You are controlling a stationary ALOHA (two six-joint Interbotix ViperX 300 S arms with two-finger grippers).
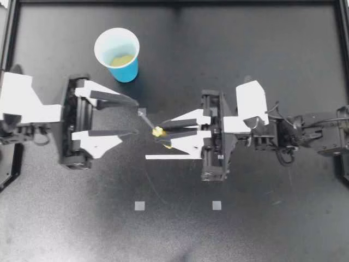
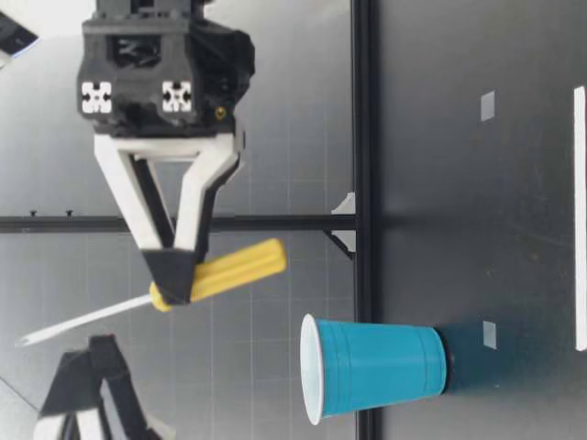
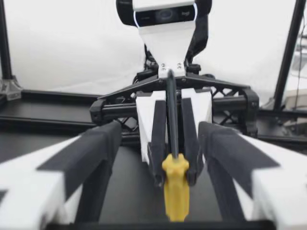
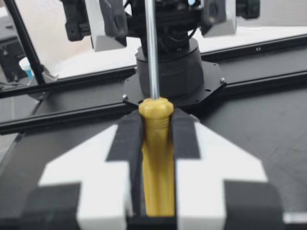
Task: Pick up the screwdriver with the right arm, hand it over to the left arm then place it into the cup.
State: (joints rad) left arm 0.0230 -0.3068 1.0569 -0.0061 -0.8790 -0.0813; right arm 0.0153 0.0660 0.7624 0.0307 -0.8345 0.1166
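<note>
The dark worktop [image 1: 245, 49] fills the top view. My left hand [image 1: 136, 117] hangs over its left half, its fingers [image 1: 117, 99] spread wide with nothing gripped between them. My right hand [image 1: 162, 132] comes in from the right edge to the middle of the worktop and faces the left one. Its fingers stand narrow and are clamped from both sides on the screwdriver [image 1: 158, 131].

The blue cup [image 1: 128, 71] stands upright near the far edge, toward the left corner. It is beyond the left hand and clear of both hands.

The screwdriver is off the worktop, in the air over its middle. In the right wrist view its yellow handle [image 4: 156, 158] sits tight between the right hand's fingers. The metal shaft [image 4: 152, 52] runs mostly upward, leaning toward the left hand. The low view shows the screwdriver [image 2: 234, 268] tilted, handle end lower and tip higher, all of it above the cup's rim. From above, the tip lies just ahead of the left fingertips, in line with the gap between them. In the left wrist view the shaft shows between the two spread fingers and touches neither.

Two small grey tape squares [image 1: 139, 206] lie flat toward the near edge, well apart from each other.
</note>
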